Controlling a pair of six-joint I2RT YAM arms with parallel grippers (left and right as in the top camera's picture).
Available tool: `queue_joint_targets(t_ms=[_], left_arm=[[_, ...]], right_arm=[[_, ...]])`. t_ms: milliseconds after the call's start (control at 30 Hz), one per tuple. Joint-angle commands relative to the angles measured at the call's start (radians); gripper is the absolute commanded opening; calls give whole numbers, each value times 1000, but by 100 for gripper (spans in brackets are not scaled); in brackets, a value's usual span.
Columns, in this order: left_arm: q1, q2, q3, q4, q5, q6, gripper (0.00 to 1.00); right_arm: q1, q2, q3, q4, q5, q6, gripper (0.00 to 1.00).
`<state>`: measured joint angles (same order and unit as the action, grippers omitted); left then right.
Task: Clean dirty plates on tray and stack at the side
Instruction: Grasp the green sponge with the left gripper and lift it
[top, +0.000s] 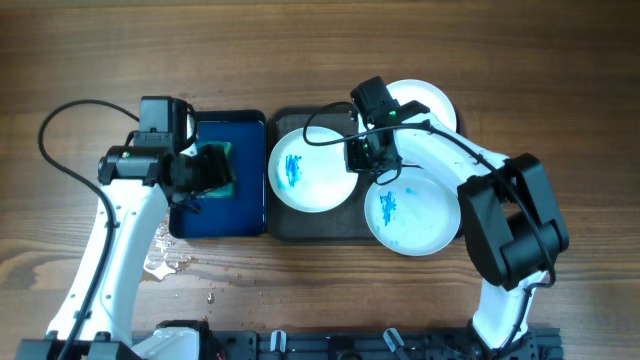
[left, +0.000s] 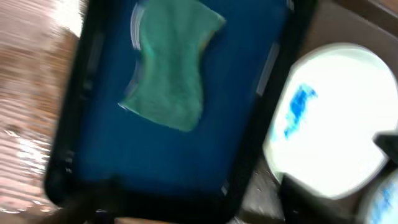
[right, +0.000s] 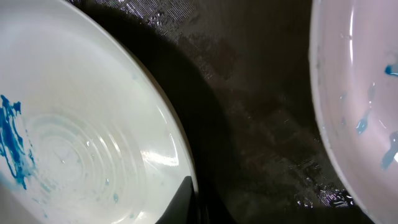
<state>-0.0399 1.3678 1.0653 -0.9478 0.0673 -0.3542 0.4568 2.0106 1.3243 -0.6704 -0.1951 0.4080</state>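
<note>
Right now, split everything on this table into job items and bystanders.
Job: left plate, front-right plate, rear-right plate, dark tray, green sponge, blue tray holding it.
Lying about: water drops on the table, black cable.

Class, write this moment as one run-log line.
left pincer: above sponge in blue tray | right pincer: shut on left plate rim | right plate: blue-smeared, on grey tray

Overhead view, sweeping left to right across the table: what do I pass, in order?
Deep-blue tray with the green sponge in it → blue-smeared plate → second smeared plate. The grey tray and the rear plate overlap these, so they are left out.
</note>
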Motion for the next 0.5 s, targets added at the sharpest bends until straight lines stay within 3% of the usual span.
queue_joint_targets(t_ms=[0, 67, 133, 200, 300, 367, 467], left_arm=[[6, 80, 14, 79, -168, 35, 82], [6, 133, 14, 178, -173, 119, 80], [6, 192, 14, 254, -166, 143, 83], [6, 245, 14, 274, -65, 195, 84], [6, 348, 14, 254, -10, 195, 72], [6, 412, 14, 244, -4, 195, 57], [7, 449, 14, 246, -27, 194, 64]], right_arm=[[2, 18, -9, -4, -16, 11, 4], [2, 18, -9, -8, -16, 11, 4], [2, 18, -9, -16, -16, 10, 4], [2, 18, -9, -23, -16, 10, 4], [2, 18, -9, -26, -16, 10, 4], [2, 18, -9, -31, -16, 10, 4], [2, 18, -9, -42, -16, 10, 4]])
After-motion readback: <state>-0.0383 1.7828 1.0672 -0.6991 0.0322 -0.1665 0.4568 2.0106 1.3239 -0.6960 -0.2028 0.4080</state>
